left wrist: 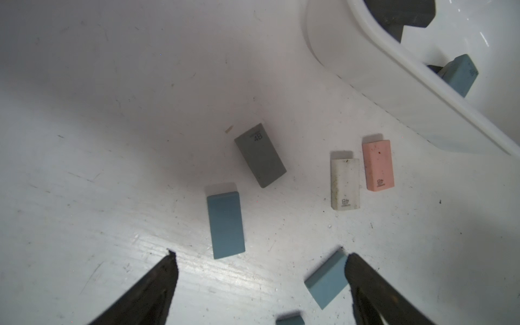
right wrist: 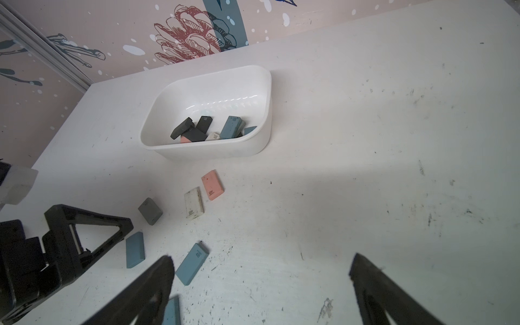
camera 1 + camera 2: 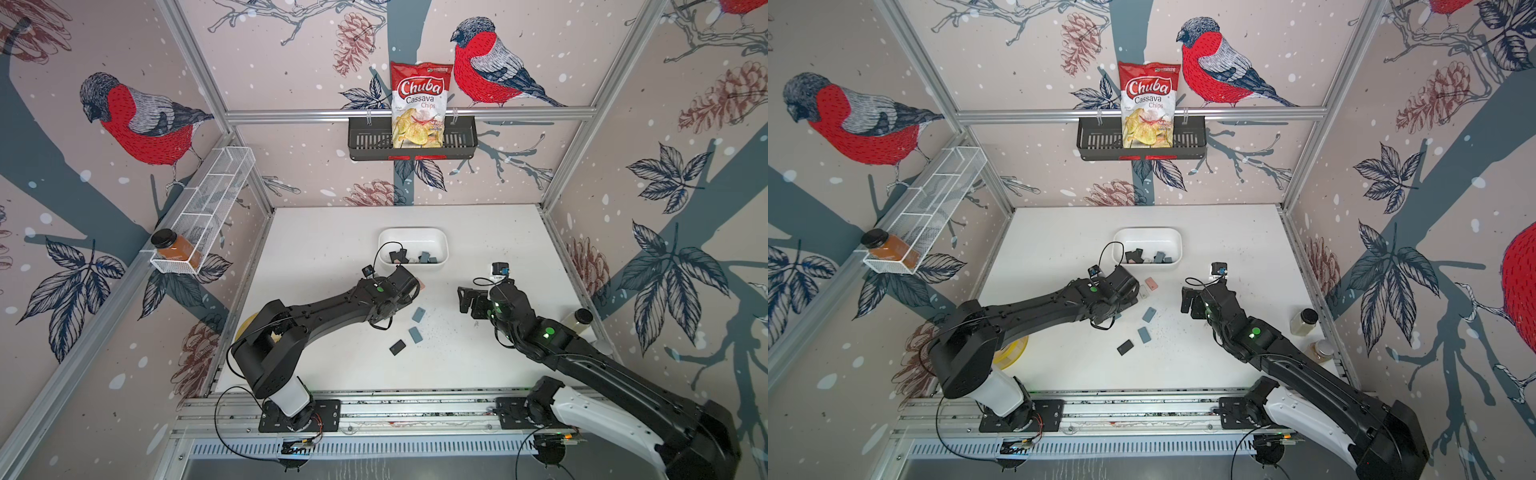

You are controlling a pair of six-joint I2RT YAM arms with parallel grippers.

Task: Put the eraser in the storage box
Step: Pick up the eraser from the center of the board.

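**White storage box part filled, loose erasers at six o'clock**

Across the white table, the storage box sits toward twelve o'clock of centre, with black, blue, pink and white erasers heaped inside. At six o'clock of the box hangs the left gripper, jaws wide apart and holding nothing. At four o'clock of the box is the right gripper, jaws likewise spread and empty. Flat on the table at six o'clock of the box lie a blue eraser, a grey eraser, a white eraser and a pink eraser. The white and pink ones lie just beside each other, nearest the box.
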